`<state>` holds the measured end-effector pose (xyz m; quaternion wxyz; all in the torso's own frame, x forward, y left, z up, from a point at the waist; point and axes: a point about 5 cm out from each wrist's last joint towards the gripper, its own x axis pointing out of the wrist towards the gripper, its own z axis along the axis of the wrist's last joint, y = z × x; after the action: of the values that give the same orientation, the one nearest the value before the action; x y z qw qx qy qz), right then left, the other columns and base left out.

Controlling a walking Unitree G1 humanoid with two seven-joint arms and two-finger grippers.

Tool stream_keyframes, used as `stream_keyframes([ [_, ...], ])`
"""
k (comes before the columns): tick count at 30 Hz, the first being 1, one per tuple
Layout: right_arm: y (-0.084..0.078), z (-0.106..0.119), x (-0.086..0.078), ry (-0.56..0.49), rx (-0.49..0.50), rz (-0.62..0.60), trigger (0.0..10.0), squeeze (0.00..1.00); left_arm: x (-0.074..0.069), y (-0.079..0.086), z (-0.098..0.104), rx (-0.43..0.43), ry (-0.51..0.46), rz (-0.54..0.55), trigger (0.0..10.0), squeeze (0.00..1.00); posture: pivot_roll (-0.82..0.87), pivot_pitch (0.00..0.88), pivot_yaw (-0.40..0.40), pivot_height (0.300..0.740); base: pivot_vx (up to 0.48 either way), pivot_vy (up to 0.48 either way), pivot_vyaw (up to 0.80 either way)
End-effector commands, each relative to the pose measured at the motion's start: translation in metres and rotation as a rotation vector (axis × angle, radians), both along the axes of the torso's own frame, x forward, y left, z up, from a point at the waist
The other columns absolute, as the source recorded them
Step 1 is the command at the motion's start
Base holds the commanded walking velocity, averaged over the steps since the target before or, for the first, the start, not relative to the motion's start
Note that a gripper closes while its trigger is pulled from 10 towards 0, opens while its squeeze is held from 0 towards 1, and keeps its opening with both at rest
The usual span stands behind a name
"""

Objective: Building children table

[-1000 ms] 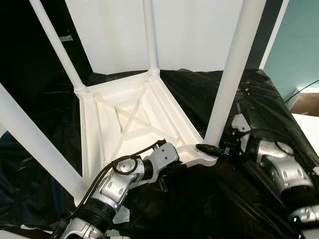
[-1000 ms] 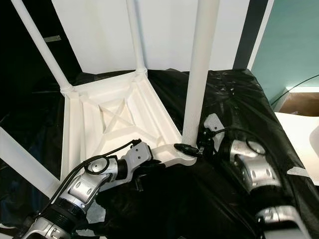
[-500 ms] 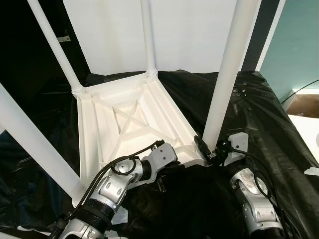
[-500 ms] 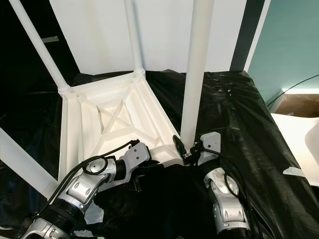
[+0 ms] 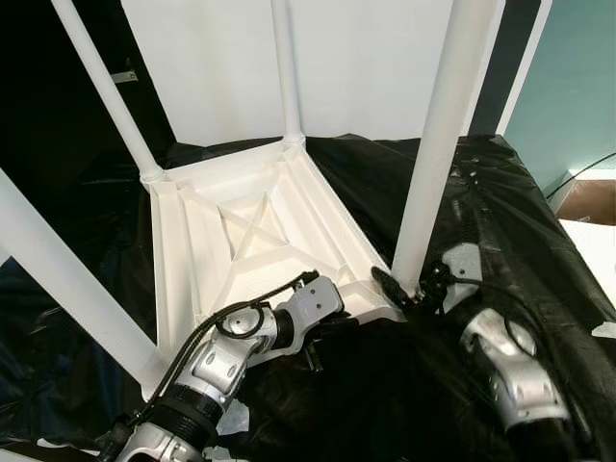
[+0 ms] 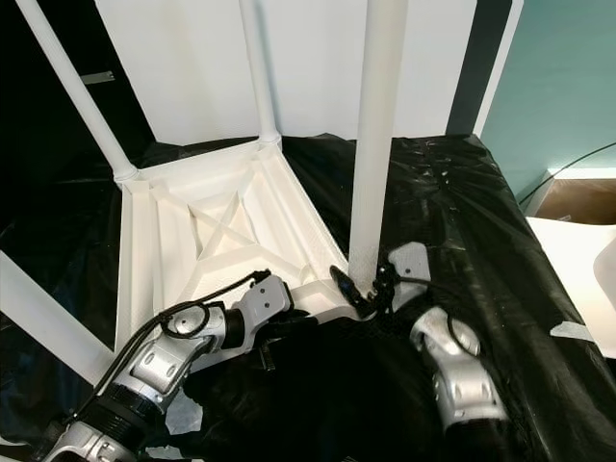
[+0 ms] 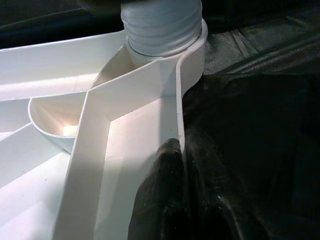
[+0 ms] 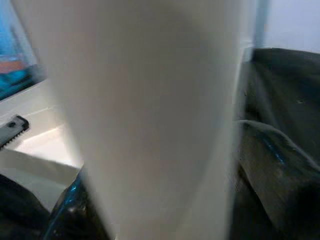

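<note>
Rotation at the near right leg point(image 5: 435, 154) is the change: a second ago the right arm lay low and flat beside it, and now the forearm is swung round, while the right pincer point(image 5: 399, 289) remains at the leg's foot, where it enters the corner socket. One black finger point(image 5: 386, 283) lies against the base of the leg; the right wrist view, with the white shaft close in front of the camera, suggests the pincer is clasped around it, so I judge the leg is being screwed home. The children's table point(image 5: 260, 241) lies upside down on the black-covered surface point(image 5: 510, 202), four legs pointing up, in the same spot as before. The left pincer point(image 7: 176, 200) is unmoved too, its fingers narrowed on the near rim of the tabletop, steadying it. To my mind the assembly is nearly done, this last leg needing only final tightening.
</note>
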<state>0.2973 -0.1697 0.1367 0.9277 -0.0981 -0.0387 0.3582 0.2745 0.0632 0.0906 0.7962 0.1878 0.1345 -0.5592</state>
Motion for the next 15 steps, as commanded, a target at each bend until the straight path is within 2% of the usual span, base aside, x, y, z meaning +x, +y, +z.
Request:
stream_keyframes([
  [1,-0.007,-0.001,0.004,0.054,0.009,0.053,10.0,0.0,-0.015,0.014,-0.044,0.137,0.163,0.06,10.0,0.0,-0.02,0.0,0.041,0.74,0.0,0.0,0.0],
  [4,-0.014,0.004,0.009,0.08,-0.013,0.093,10.0,0.0,-0.015,0.014,-0.044,0.135,0.165,0.063,10.0,0.0,-0.01,0.0,0.036,0.74,0.0,0.0,0.0],
  [5,-0.017,0.005,0.01,0.098,-0.045,0.128,5.6,0.0,-0.016,0.015,-0.044,0.135,0.165,0.065,10.0,0.0,-0.01,0.0,0.036,0.74,0.0,0.0,0.0],
  [6,-0.02,0.005,0.006,0.129,-0.064,0.206,0.0,0.0,-0.016,0.016,-0.044,0.134,0.167,0.07,10.0,0.0,-0.01,0.0,0.036,0.74,0.0,0.0,0.0],
  [9,-0.022,0.004,0.003,0.155,-0.098,0.267,0.0,0.0,-0.016,0.016,-0.044,0.132,0.168,0.076,10.0,0.0,-0.01,0.0,0.036,0.74,0.0,0.0,0.0],
  [10,-0.025,0.001,-0.003,0.209,-0.152,0.352,0.0,0.0,-0.016,0.017,-0.044,0.131,0.168,0.082,10.0,0.0,0.0,0.0,0.029,0.74,0.0,0.0,0.0],
  [15,-0.027,-0.001,-0.004,0.238,-0.169,0.371,0.0,0.0,-0.016,0.017,-0.044,0.129,0.168,0.084,10.0,0.0,0.0,0.0,0.028,0.74,0.0,0.0,0.0],
])
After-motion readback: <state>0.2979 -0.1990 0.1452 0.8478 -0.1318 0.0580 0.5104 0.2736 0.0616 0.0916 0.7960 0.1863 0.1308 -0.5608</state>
